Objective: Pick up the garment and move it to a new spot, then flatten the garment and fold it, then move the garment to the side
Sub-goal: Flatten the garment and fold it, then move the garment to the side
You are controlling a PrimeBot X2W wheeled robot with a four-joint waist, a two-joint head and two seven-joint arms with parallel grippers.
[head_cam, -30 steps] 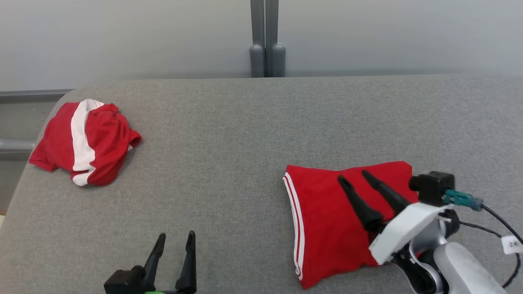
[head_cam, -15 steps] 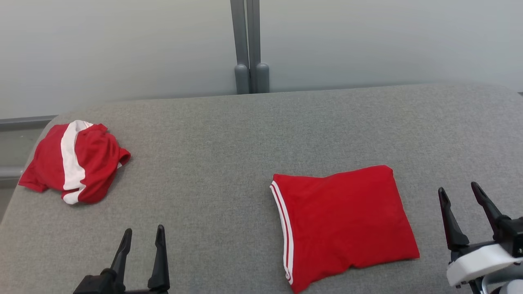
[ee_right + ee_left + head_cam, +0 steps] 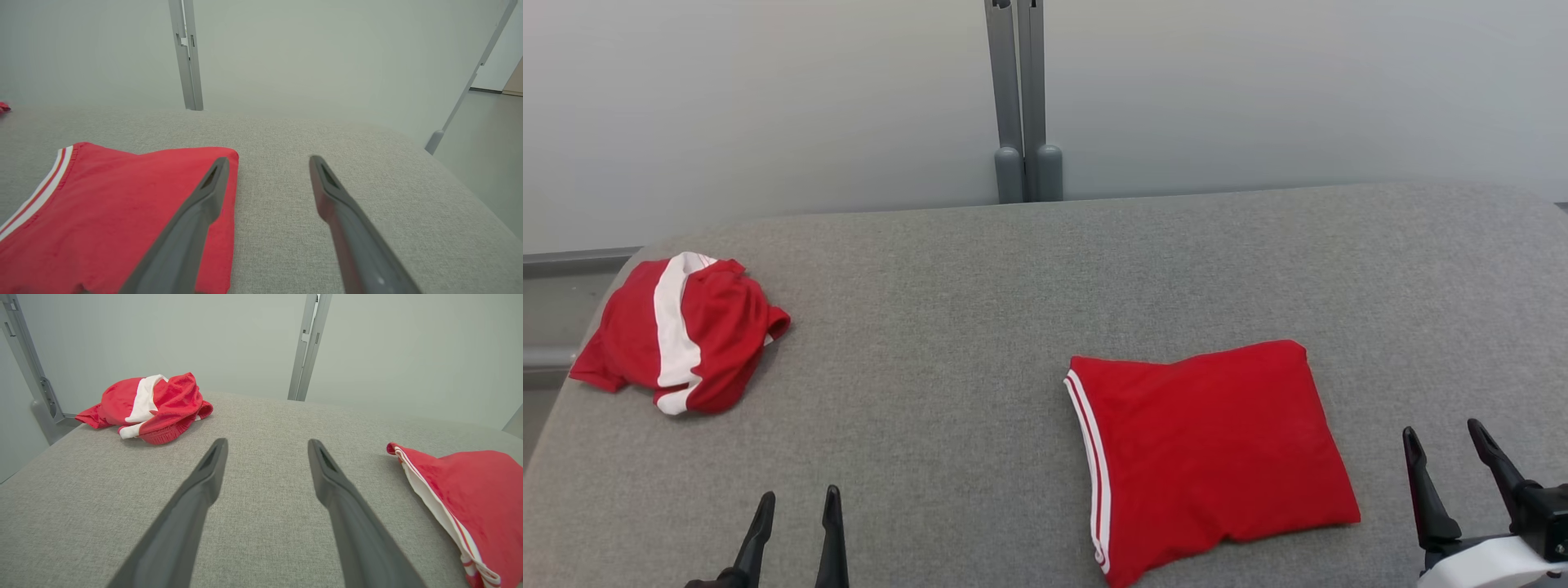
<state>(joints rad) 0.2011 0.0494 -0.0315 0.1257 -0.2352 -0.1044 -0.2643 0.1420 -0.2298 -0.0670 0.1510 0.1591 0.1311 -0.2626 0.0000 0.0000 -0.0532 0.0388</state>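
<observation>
While both tools sit low at the near edge of your head view, the folded garment (image 3: 1209, 449) lies flat on the grey fabric bench (image 3: 980, 310). It is at about 4 o'clock from the bench's middle, taking 12 o'clock as straight ahead toward the wall (image 3: 768, 106). It is red, roughly square, with a thin double white stripe along its 9 o'clock edge. Nothing rests on it.

Your right tool (image 3: 1442, 429) is at the garment's 4 o'clock, near its nearest right corner. Its two dark fingers are spread wide with nothing between them. From the head view a strip of bare bench separates the fingers from the cloth. In the right wrist view the finger on the 9 o'clock side crosses in front of the garment's edge, and you cannot tell any contact from that angle.

Your left tool (image 3: 799, 493) is at 7 o'clock, fingers likewise spread and empty, over bare bench between the two pieces of clothing.

A crumpled garment (image 3: 678, 331), red with a broad white band, is bunched at 10 o'clock by the bench's far left corner, well apart from the folded one. A grey post (image 3: 1023, 98) stands at 12 o'clock behind the far edge.
</observation>
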